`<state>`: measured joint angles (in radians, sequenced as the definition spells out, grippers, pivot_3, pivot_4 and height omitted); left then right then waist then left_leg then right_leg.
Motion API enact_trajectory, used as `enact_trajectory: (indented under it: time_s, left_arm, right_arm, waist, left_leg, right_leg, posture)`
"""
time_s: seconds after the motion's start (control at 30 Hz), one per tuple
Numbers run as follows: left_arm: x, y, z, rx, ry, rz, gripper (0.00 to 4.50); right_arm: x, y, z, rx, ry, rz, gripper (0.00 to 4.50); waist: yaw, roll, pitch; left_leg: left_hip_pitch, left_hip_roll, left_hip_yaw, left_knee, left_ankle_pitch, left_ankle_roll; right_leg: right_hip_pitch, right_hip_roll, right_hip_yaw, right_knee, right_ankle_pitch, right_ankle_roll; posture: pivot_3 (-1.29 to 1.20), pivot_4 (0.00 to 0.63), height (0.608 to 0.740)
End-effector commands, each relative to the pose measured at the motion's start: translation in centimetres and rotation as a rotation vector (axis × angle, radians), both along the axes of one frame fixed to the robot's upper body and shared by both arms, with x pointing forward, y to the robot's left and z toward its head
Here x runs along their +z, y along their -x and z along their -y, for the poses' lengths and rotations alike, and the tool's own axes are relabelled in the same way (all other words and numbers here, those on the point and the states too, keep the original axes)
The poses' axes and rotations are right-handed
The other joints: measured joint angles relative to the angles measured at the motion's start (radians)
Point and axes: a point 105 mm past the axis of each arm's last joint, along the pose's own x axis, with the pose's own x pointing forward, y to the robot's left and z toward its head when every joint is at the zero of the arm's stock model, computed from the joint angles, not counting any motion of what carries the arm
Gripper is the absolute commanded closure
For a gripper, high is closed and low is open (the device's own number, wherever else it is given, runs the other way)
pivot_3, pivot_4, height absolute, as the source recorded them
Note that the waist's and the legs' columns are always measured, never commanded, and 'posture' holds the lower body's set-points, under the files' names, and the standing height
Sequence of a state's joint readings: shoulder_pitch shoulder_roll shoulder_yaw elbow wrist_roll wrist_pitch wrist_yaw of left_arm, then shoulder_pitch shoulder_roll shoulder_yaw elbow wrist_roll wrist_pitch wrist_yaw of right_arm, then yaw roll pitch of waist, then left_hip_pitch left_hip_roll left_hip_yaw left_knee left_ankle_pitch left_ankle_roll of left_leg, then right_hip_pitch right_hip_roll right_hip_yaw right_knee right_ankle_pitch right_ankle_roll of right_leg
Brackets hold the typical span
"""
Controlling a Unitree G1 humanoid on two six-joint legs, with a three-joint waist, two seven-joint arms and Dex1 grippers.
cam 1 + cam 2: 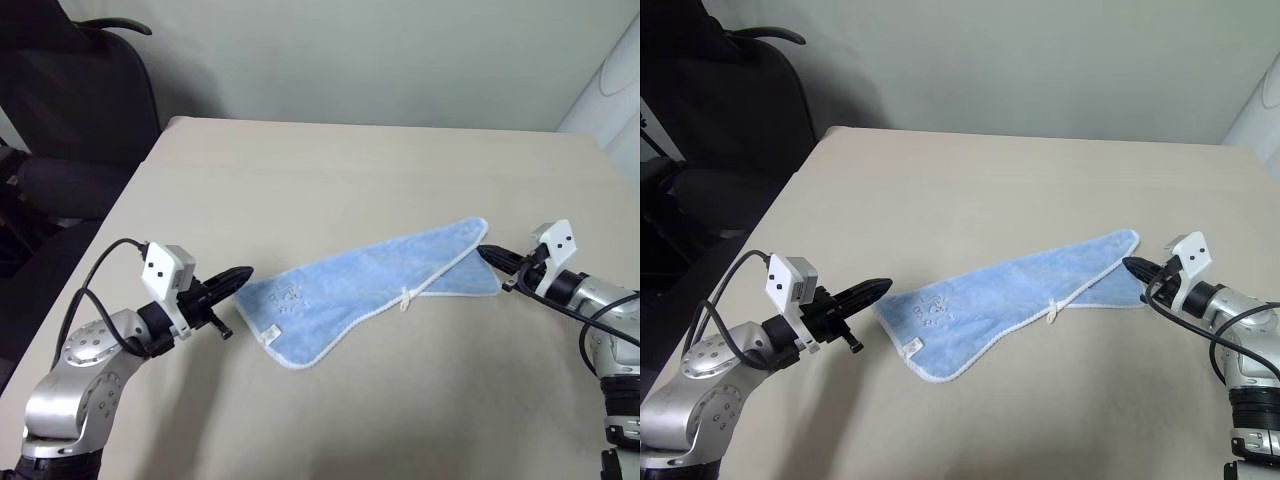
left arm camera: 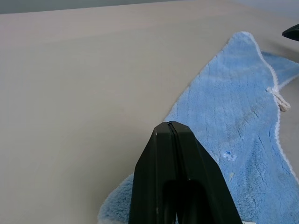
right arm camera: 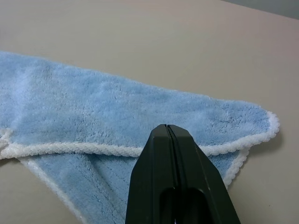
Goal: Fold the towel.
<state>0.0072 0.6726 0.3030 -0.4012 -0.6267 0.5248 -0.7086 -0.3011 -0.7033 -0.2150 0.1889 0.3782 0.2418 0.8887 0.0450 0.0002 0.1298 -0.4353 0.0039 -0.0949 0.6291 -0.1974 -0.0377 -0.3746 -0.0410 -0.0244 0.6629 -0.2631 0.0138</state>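
From the head camera, the towel (image 1: 375,290) lies folded diagonally into a rough triangle on the beige table (image 1: 350,170), its white-edged upper layer overlapping the lower one, with a small white loop (image 1: 406,299) on the near edge and a faint printed motif (image 1: 290,296) towards its left end. The left gripper (image 1: 243,274) hovers just beside the towel's left corner, fingers pressed together and holding nothing. The right gripper (image 1: 485,252) sits at the towel's right end, also closed and empty. A dark office chair (image 1: 70,110) stands beyond the table's far left corner.

In the left wrist view, the left gripper's closed fingers (image 2: 175,163) point over the towel's near corner, the blue terry cloth stretching away to the loop.

In the right wrist view, the right gripper's fingers (image 3: 175,163) meet tip to tip above the towel's white stitched edging (image 3: 70,149), gripping nothing.
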Motion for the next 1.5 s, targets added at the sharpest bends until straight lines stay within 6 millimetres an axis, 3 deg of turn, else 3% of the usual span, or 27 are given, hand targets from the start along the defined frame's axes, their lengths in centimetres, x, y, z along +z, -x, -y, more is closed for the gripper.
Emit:
enact_trajectory:
  time_s: [0.03, 0.37, 0.73, 0.87, 1.13, 1.27, 1.5]
  left_arm:
    - [1.0, 0.2, 0.3, -0.007, -0.011, 0.044, 4.48]
    - [0.9, 0.1, 0.8, -0.025, -0.029, 0.039, 4.48]
    - [-0.4, -0.5, 3.0, -0.086, -0.041, 0.017, 4.48]
    - [-0.1, -0.3, 3.2, -0.113, -0.055, 0.022, 4.48]
    - [-0.6, -0.1, 4.6, -0.156, -0.057, 0.02, 4.48]
    - [-0.9, -0.1, 4.7, -0.165, -0.066, 0.016, 4.5]
    - [-1.1, -0.5, 5.2, -0.168, -0.068, 0.027, 4.5]
  right_arm:
    - [1.8, 0.1, 0.1, 0.013, -0.004, 0.064, 4.5]
    - [1.3, 0.7, -0.1, 0.0, 0.006, 0.058, 4.5]
    - [0.9, 0.8, 1.0, -0.051, 0.061, 0.077, 4.5]
    - [1.0, 0.3, 0.4, -0.045, 0.088, 0.091, 4.5]
    - [1.3, -1.1, 1.9, -0.113, 0.211, 0.152, 4.5]
    - [1.8, -2.8, 2.5, -0.105, 0.365, 0.201, 3.6]
    - [1.6, -5.2, 1.6, 0.076, 0.874, 0.345, 1.14]
  waist:
    - [0.0, 0.0, 0.0]
    - [-0.001, 0.0, 0.0]
    - [0.001, 0.0, 0.0]
    - [-0.003, 0.0, 0.0]
    - [-0.004, 0.0, 0.0]
    - [-0.009, 0.001, -0.001]
    - [-0.009, 0.001, -0.001]
  left_leg:
    - [0.0, 0.0, 0.0, 0.0, 0.0, 0.0]
    - [0.0, 0.0, 0.0, 0.0, 0.0, 0.0]
    - [0.0, 0.0, 0.0, 0.0, 0.001, 0.001]
    - [0.0, 0.0, 0.0, 0.0, 0.001, 0.001]
    - [0.0, 0.0, 0.0, 0.001, 0.001, 0.003]
    - [0.001, 0.0, 0.0, 0.001, 0.001, 0.002]
    - [0.001, 0.001, 0.0, 0.001, -0.001, 0.004]
  right_leg:
    - [0.0, 0.0, 0.0, 0.0, 0.0, 0.0]
    - [0.0, 0.0, 0.0, 0.0, 0.0, 0.0]
    - [0.0, 0.0, 0.0, 0.0, 0.0, 0.0]
    - [0.0, 0.0, 0.0, 0.0, 0.0, 0.0]
    - [0.001, 0.0, 0.0, 0.0, 0.0, 0.0]
    - [0.0, 0.0, 0.0, 0.001, 0.0, 0.0]
    - [0.0, 0.0, 0.0, 0.001, 0.0, 0.0]
  posture:
    - [0.0, 0.15, 0.74]
    - [0.0, 0.15, 0.74]
    - [0.0, 0.15, 0.74]
    - [0.0, 0.15, 0.74]
    - [0.0, 0.15, 0.74]
    - [0.0, 0.15, 0.74]
    - [0.0, 0.15, 0.74]
